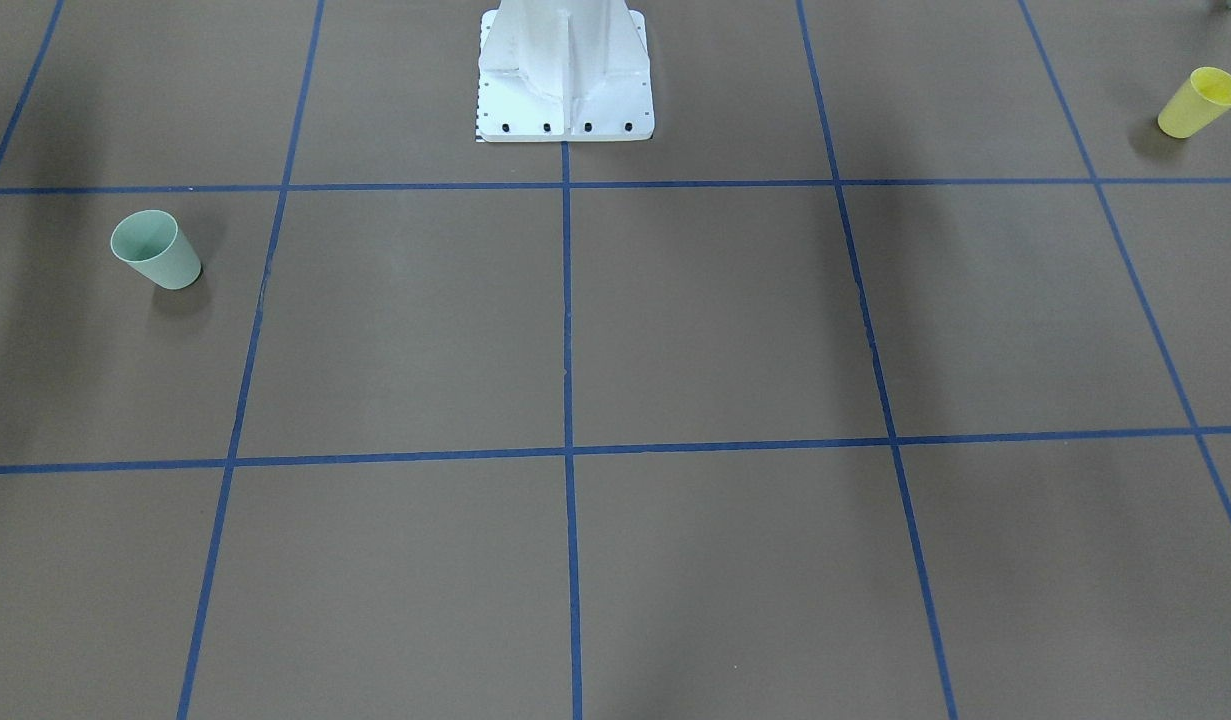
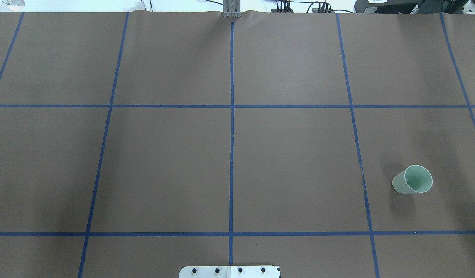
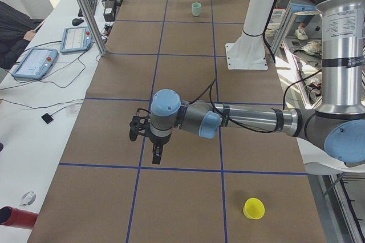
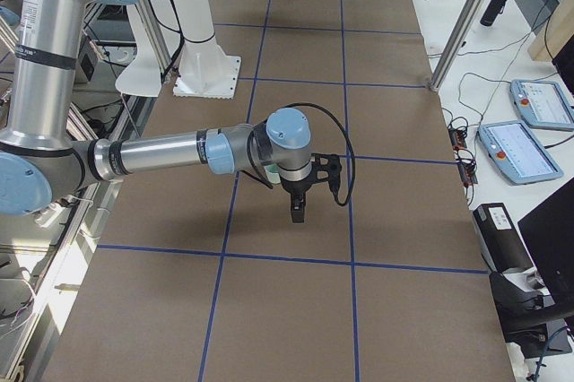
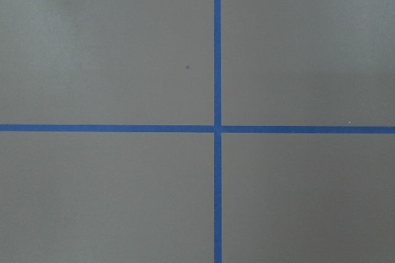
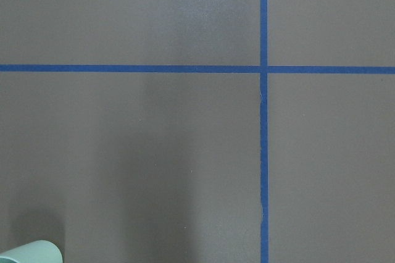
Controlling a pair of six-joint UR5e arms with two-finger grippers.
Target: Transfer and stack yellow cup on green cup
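While upright, smooth tapered green cup (image 2: 412, 180)

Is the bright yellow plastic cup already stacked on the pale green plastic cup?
No, the bright yellow plastic cup stands alone, far from the pale green plastic cup.

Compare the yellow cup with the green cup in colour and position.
Colour: the yellow cup is bright yellow, the green cup pale mint.
Side: the yellow cup stands far to the robot's left, the green cup to its right.
Depth: the yellow cup is level with the white base, the green cup one taped square further out.
Both are plain tapered tumblers, upright, mouth up.
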